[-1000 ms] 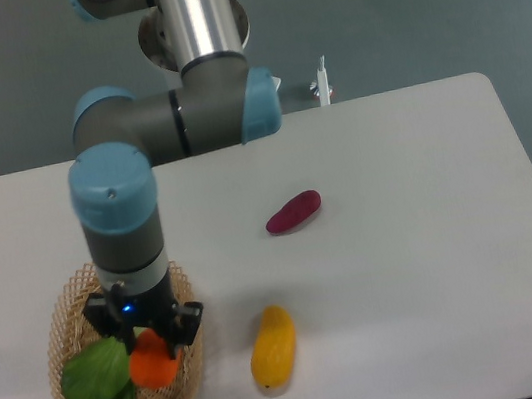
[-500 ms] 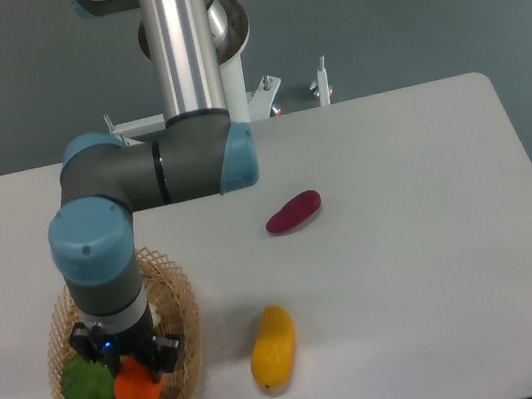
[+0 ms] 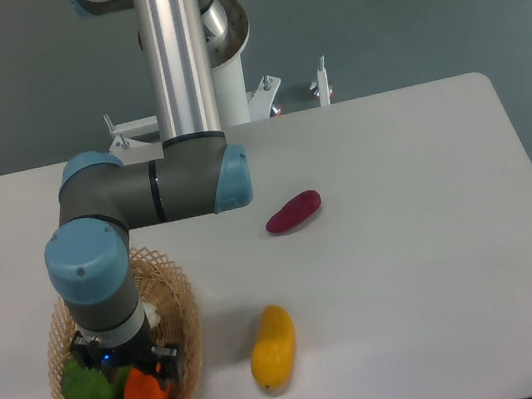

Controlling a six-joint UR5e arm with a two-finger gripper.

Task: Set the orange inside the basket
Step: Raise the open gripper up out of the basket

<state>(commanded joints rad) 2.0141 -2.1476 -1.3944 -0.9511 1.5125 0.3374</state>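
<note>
Jaws opening around the orange (image 3: 145, 394), releasing it low inside the basket (image 3: 171, 290).

arm (image 3: 158, 186): elbow bent, wrist vertical | fingers (image 3: 163, 363): pointing down, state unclear

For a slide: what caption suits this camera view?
Gripper releases the orange into the basket.

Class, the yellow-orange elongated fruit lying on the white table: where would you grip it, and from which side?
Grip the yellow-orange elongated fruit across its narrow middle, coming straight down from above. It lies flat, long axis running near to far, with bare white table on both sides for the fingers.
</note>
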